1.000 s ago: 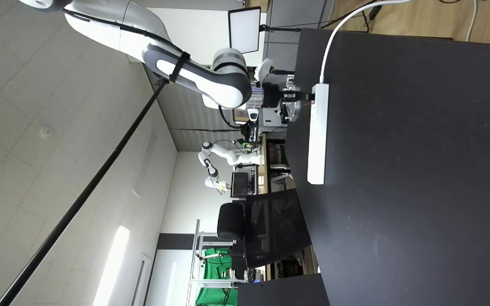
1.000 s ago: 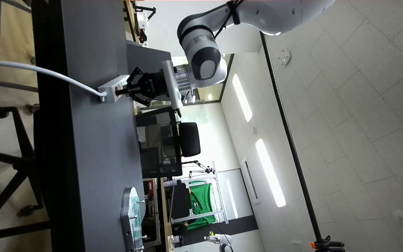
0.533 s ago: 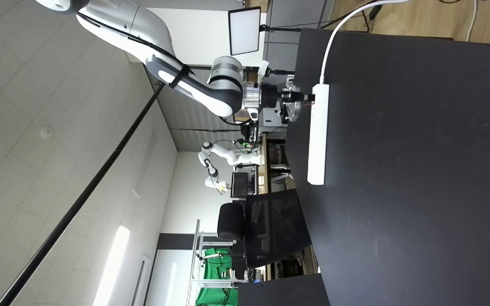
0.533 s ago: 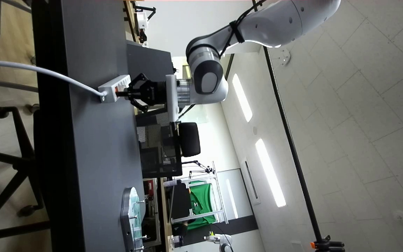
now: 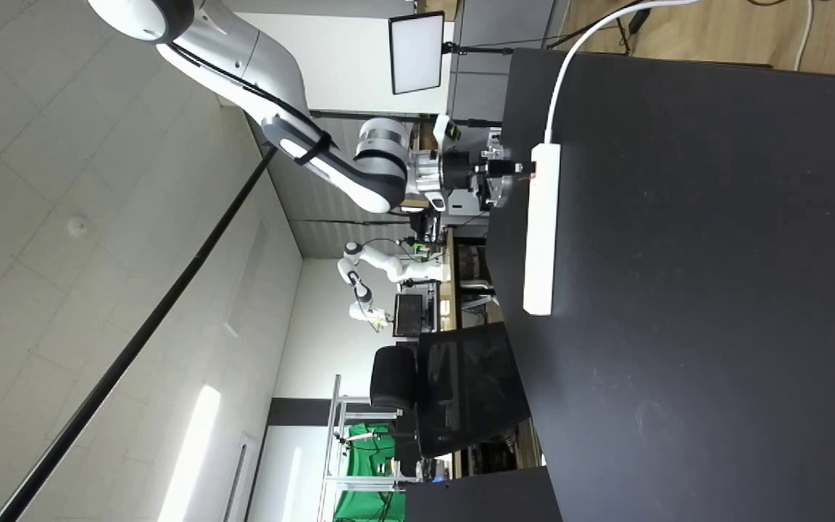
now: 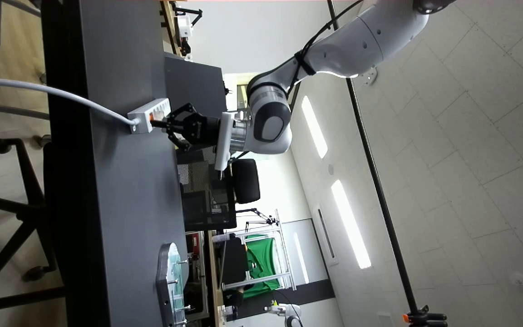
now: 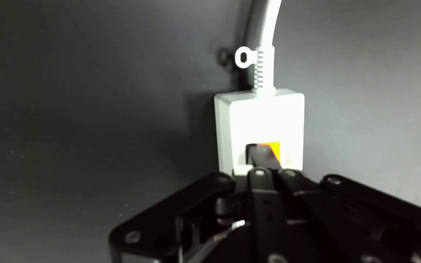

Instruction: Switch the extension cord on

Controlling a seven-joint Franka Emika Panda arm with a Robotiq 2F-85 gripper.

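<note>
The extension cord is a long white bar (image 5: 542, 239) lying on the dark table, with a white cable (image 5: 557, 94) leaving one end. It shows in an exterior view (image 6: 140, 123) with its socket side facing the gripper. In the wrist view its cable end (image 7: 265, 117) is near the middle, and an orange switch (image 7: 276, 147) is partly covered by the fingertips. My gripper (image 7: 263, 155) has its fingers together with nothing between them. In both exterior views the fingertips (image 5: 530, 169) (image 6: 155, 122) are at the switch end of the bar and look in contact with it.
The dark table (image 5: 678, 290) carries the bar near its far edge in an exterior view. A clear-topped round-cornered plate with upright screws (image 6: 173, 281) stands on the table. A black mesh chair (image 6: 204, 186) is behind the table.
The arm's wrist and upper links have swung and the gripper has tilted about its fingertips. The fingertips stay at the switch end. The bar has hardly moved.
</note>
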